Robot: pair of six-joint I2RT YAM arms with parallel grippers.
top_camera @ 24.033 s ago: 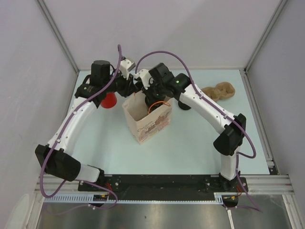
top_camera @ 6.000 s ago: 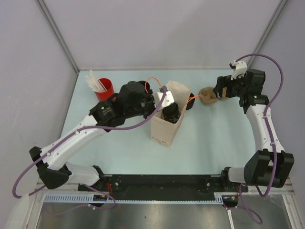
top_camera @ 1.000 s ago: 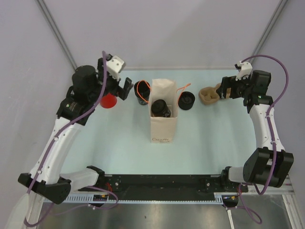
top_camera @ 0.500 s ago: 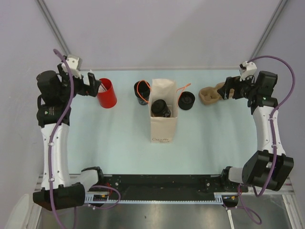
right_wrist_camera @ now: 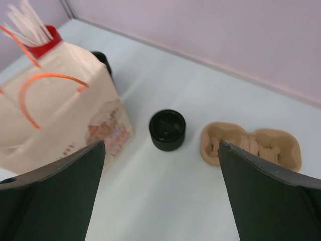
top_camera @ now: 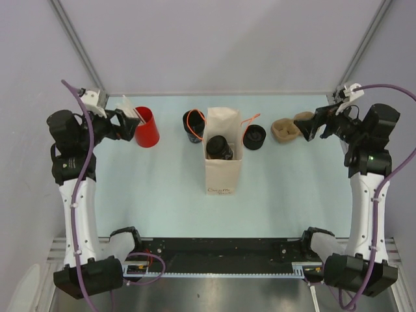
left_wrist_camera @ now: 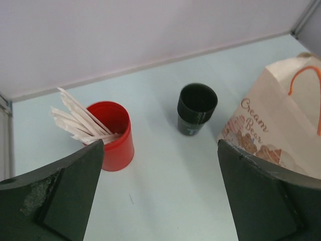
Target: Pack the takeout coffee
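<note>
both pincers are spread wide with nothing in them: the left gripper [left_wrist_camera: 160, 145] hangs at the far left of the table [top_camera: 162, 188], the right gripper [right_wrist_camera: 160, 145] at the far right, each well apart from the goods.

i count two black cups. the bagged black cup [top_camera: 218, 147] sits inside the open mouth of the paper bag [top_camera: 223, 174] at mid-table. from above i see its round end and part of its side, so its long axis looks tilted. the loose black cup [left_wrist_camera: 196, 108] stands upright on the table just left of the bag, with its open mouth up and its long axis vertical. in the top view one of the bag's orange handles overlaps it.

one red cup [left_wrist_camera: 113, 135] stands further left, holding a bunch of white sticks [left_wrist_camera: 75, 118] that fan out to its left. i can't count them exactly.

one squat black round piece [right_wrist_camera: 167, 129] lies flat just right of the bag. beyond it is one brown pulp carrier [right_wrist_camera: 251, 144] with two wells. the bag is one, upright, with two orange handles.
</note>
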